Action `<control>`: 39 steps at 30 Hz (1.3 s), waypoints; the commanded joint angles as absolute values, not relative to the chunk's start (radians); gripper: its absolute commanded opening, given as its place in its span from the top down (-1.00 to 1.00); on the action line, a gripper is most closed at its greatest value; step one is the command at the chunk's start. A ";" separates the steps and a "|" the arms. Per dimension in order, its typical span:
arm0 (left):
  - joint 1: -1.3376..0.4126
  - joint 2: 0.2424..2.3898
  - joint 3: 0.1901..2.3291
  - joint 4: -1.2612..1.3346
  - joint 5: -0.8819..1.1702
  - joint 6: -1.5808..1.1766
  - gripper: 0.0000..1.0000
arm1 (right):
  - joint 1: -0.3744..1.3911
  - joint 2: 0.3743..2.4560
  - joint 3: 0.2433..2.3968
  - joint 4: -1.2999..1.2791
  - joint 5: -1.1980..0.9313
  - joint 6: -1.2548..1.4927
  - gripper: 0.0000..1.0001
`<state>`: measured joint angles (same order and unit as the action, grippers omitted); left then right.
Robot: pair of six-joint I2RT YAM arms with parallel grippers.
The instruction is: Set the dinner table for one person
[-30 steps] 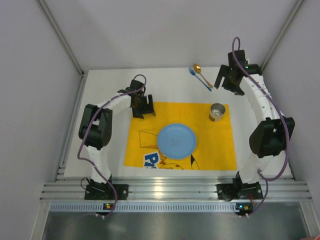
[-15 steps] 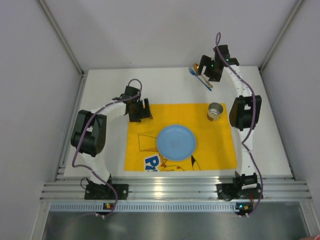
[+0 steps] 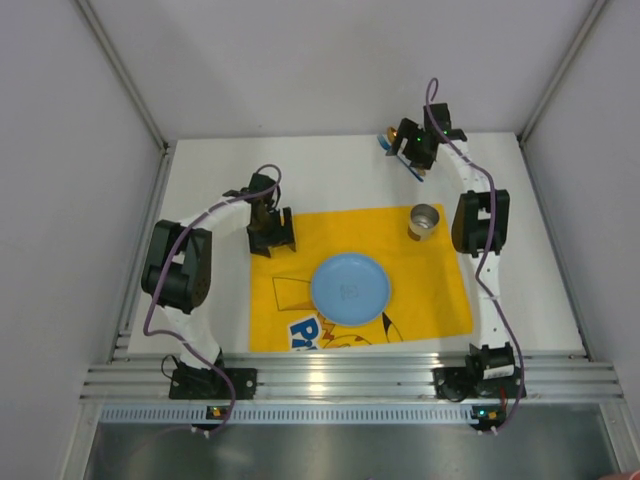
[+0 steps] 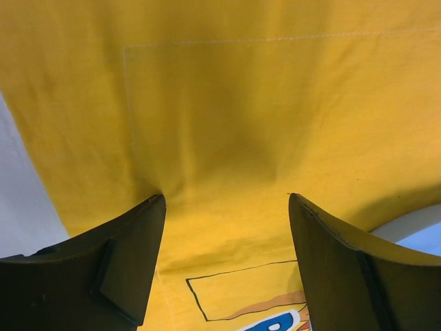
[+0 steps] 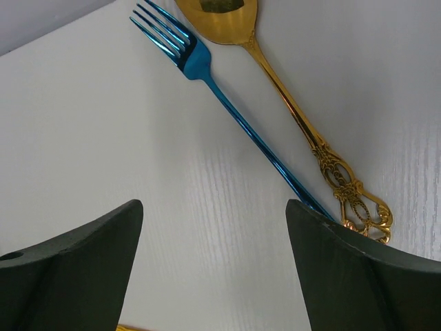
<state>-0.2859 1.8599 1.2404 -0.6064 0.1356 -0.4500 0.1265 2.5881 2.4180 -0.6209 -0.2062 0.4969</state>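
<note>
- The top view looks steeply down from above the near edge onto the whole flat white matte bench (image 3: 210, 170), with the yellow rectangular printed cloth placemat (image 3: 440, 290) at mid-frame.
- The left wrist view faces down, very close over the placemat's far left part, which the top view shares.
- The right wrist view faces down, close over bare bench beyond the placemat's far right corner; its blue metal fork (image 5: 227, 102) and ornate gold metal spoon (image 5: 289, 102) also show from above.

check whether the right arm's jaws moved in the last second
Yes. They swung left along the far edge of the table until they hang over the fork and spoon, which stayed put.
</note>
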 commanded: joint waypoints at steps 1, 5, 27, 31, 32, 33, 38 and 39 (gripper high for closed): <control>-0.278 1.812 1.250 -0.675 0.091 -0.439 -0.56 | 0.117 2.579 2.468 -0.558 -0.175 0.479 -0.69; -0.275 1.813 1.244 -0.683 0.087 -0.452 -0.56 | 0.115 2.609 2.486 -0.554 -0.144 0.485 -0.70; -0.272 1.730 1.129 -0.644 0.087 -0.546 -0.55 | 0.150 2.746 2.556 -0.905 -0.009 0.393 -0.07; -0.272 1.732 1.108 -0.600 0.126 -0.577 -0.55 | 0.181 2.724 2.499 -0.949 0.041 0.371 0.06; -0.272 1.733 1.100 -0.582 0.133 -0.583 -0.54 | 0.187 2.724 2.494 -0.960 0.049 0.365 0.07; -0.272 1.735 1.097 -0.571 0.141 -0.597 -0.54 | 0.192 2.721 2.496 -0.962 0.061 0.362 0.05; -0.272 1.717 1.063 -0.522 0.172 -0.624 -0.54 | 0.213 2.707 2.490 -0.988 0.068 0.367 0.33; -0.272 1.709 1.057 -0.515 0.170 -0.626 -0.54 | 0.216 2.715 2.500 -1.005 0.061 0.367 0.44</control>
